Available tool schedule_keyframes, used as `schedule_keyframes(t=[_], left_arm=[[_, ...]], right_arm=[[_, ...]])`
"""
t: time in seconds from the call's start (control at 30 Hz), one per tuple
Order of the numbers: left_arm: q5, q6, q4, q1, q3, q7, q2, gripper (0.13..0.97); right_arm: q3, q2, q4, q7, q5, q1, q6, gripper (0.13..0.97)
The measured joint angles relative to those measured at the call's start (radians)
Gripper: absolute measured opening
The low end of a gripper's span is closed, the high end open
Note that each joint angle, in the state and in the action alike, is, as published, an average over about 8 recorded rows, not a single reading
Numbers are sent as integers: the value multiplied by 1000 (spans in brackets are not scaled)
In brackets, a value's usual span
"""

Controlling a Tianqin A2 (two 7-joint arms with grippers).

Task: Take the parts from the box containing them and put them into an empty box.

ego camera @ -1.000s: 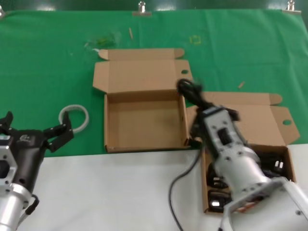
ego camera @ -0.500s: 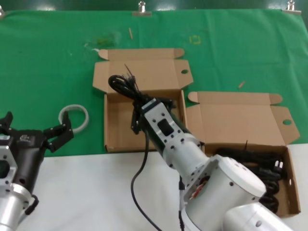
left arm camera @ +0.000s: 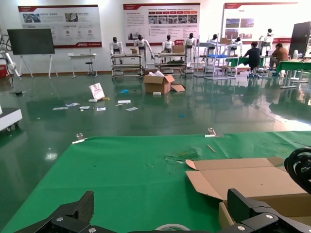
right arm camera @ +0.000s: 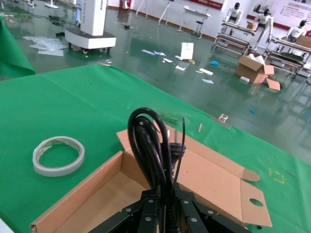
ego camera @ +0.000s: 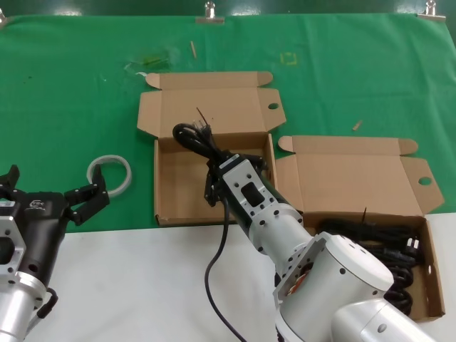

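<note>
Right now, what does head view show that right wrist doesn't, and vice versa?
Head view only: the full box with the remaining cords, the left tool idle near the table's left edge, and the right arm's own cable trailing over the white table.

Right wrist only: the hall's furniture and litter beyond the green cloth.

Both: the right tool shut on a coiled cord above the empty box, with the tape ring beside it.
</note>
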Motion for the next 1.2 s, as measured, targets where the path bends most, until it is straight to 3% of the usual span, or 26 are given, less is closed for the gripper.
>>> schedule_keyframes(t=[0.4, 0.67, 0.8, 1.2], left_arm=[[0, 0, 0, 0, 0, 0, 0, 965], [0, 0, 0, 0, 0, 0, 0, 965], [0, 0, 0, 0, 0, 0, 0, 965], [0, 0, 0, 0, 0, 0, 0, 965]], right_arm=[[3, 0, -1, 1, 0, -3, 0, 175], [3, 0, -1, 1, 0, -3, 0, 339], [4, 0, -1, 3, -1, -4, -1, 339], [74, 1, 23, 110, -93, -51, -46, 596]])
